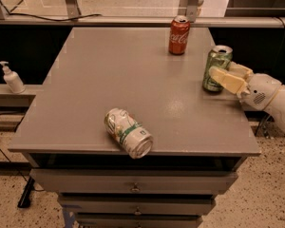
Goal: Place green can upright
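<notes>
The green can [215, 63] stands upright near the right edge of the grey table [133, 70], silver top up. My gripper [222, 70] reaches in from the right, its cream fingers [226, 80] open at the can's right side. The can's base looks level with the tabletop; I cannot tell if it rests there.
A red cola can [179, 35] stands upright at the back of the table, left of the green can. A white can with a green band [128, 133] lies on its side near the front edge. A soap dispenser [11, 78] stands on a ledge at the left. Drawers sit below the tabletop.
</notes>
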Available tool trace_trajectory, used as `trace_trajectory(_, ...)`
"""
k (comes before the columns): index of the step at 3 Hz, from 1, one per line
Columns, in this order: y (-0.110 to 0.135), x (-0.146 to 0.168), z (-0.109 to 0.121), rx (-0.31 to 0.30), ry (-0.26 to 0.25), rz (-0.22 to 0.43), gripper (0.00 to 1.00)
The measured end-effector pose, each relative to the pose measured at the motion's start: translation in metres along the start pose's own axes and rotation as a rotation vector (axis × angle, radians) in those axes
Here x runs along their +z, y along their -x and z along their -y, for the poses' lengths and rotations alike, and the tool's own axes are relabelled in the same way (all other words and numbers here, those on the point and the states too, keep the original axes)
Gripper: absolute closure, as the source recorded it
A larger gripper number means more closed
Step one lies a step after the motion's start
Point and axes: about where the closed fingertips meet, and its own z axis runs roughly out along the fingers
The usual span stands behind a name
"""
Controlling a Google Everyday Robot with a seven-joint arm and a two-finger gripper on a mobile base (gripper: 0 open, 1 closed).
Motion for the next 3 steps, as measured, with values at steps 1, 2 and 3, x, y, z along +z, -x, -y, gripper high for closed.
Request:
trace_trajectory(1, 0.0, 0.0, 0.0, 0.0, 0.0, 0.0, 0.13)
trace_trajectory(2, 0.004, 0.0, -0.006, -0.027, 0.037, -0.025, 0.0)
trace_trajectory(3, 0.008, 0.001, -0.012, -0.056, 0.071, -0.046, 0.0)
